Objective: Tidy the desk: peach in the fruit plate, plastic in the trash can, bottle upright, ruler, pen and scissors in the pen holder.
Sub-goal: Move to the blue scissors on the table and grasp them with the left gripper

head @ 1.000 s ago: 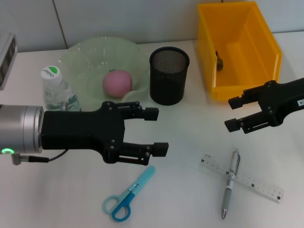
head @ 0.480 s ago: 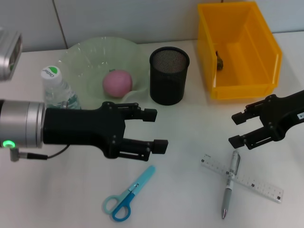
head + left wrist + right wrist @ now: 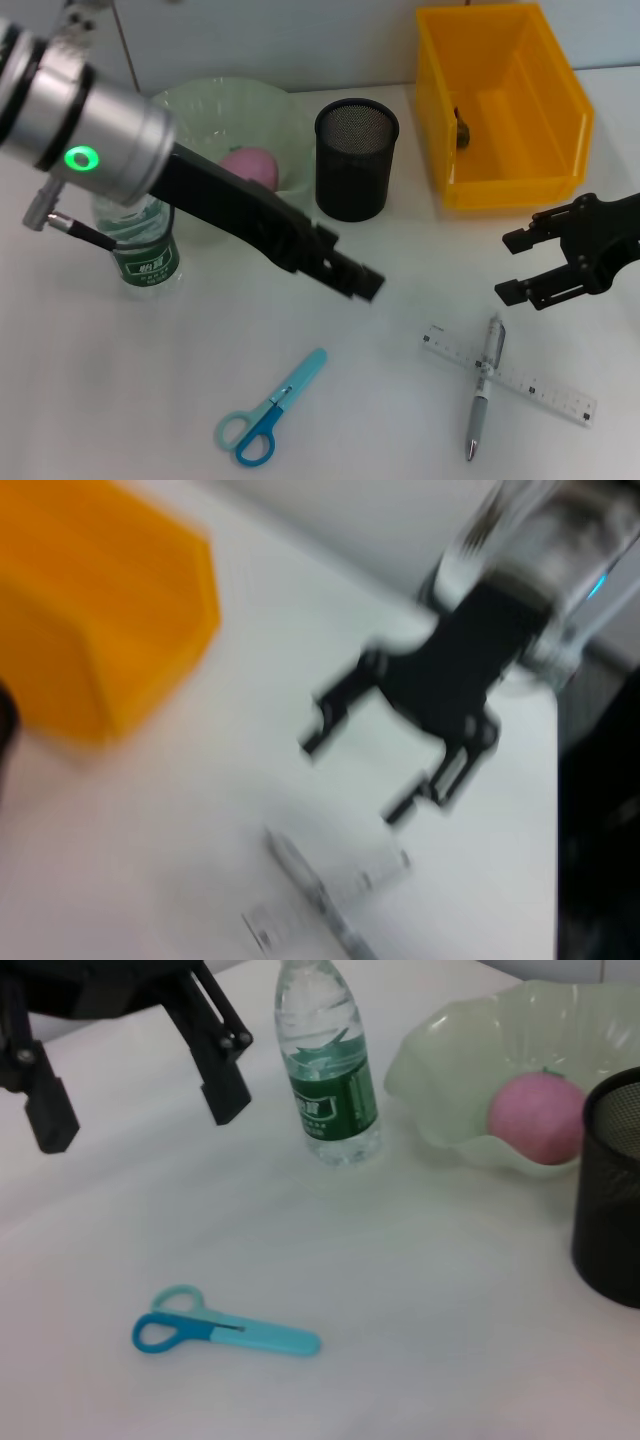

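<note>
Your left tool hangs above the middle of the tabletop, in front of the black mesh pen holder and well above the scissors. From the right wrist view its two fingers stand spread apart with nothing between them. Your right tool hovers at the right side, in front of the yellow trash can and just behind the pen and ruler; its fingers are parted too and hold nothing.

The peach sits in the pale green fruit plate at the back, partly hidden by your left arm in the head view and plain in the right wrist view. The bottle stands upright on the tabletop just in front of the plate's left edge, green label facing you. Inside the trash can you see a small dark item against the inner wall; you cannot tell what it is.

The blue scissors lie flat near the front edge, handles toward you, blades pointing up and right. The pen lies across the clear ruler, the two forming a cross on the right front of the tabletop. The pen holder stands between the fruit plate and the trash can.
</note>
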`<state>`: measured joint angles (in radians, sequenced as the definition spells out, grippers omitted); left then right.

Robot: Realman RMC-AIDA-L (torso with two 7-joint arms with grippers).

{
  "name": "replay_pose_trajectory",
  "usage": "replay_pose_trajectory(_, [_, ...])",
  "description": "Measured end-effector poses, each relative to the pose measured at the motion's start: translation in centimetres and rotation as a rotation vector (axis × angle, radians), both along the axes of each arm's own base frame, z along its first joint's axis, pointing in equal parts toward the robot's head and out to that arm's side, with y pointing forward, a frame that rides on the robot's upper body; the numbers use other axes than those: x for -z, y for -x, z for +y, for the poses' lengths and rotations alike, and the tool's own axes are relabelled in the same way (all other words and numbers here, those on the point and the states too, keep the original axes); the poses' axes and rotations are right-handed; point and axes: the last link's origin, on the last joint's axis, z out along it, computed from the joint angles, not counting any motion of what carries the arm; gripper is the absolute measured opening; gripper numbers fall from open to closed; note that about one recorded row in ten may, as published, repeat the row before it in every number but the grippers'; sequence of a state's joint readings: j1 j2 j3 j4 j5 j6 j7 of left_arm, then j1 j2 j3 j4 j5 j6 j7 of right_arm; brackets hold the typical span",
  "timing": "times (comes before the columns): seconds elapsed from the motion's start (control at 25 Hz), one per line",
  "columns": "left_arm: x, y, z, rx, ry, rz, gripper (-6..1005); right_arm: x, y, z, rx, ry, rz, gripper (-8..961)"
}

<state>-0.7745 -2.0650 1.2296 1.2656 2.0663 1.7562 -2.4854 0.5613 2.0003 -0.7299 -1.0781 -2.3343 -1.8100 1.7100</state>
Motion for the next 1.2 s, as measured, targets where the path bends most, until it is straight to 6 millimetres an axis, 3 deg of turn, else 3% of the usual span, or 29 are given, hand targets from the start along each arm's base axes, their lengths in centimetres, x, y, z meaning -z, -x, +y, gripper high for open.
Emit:
replay_pose_trajectory(0.04, [0.0,0.0,0.0,0.0,0.0,0.0,843,-0.1,0.0,0.0,-0.004,-0.007,-0.003,760])
replay_pose_trajectory(0.12, [1.1,-2.5,-0.2,-0.032,0.054,0.17,843,-0.3,-0.1,0.1,-0.01,-0.021,-0.005,760])
replay_pose_trajectory(0.24, [1.3,-3.0,-0.2,-0.035,0.059,0.207,843,-0.7,-0.1,0.3,-0.026,-0.038,-0.01,761])
replay_pose_trajectory(0.32, [2.1,-4.1,0.0,-0.08,0.039,0.348,843,-0.9,-0.2,0.5,-0.035,-0.049,-0.018,761])
replay_pose_trajectory(0.6, [4.3,-2.4,0.9,-0.206,0.022,0.414,843,-1.3,-0.1,0.8,-0.062,-0.072,-0.042,761])
replay_pose_trajectory(0.8, [4.6,-1.5,1.4,-0.202,-0.01,0.466,842,-1.3,0.1,0.9,-0.086,-0.074,-0.051,761])
replay_pose_trajectory(1.04, [4.6,-1.0,1.6,-0.121,-0.033,0.513,842,-1.1,0.2,0.9,-0.1,-0.074,-0.056,761])
replay_pose_trajectory(1.2, [4.1,-1.8,1.7,0.148,-0.021,0.487,842,-1.1,0.1,1.0,-0.085,-0.08,-0.052,761])
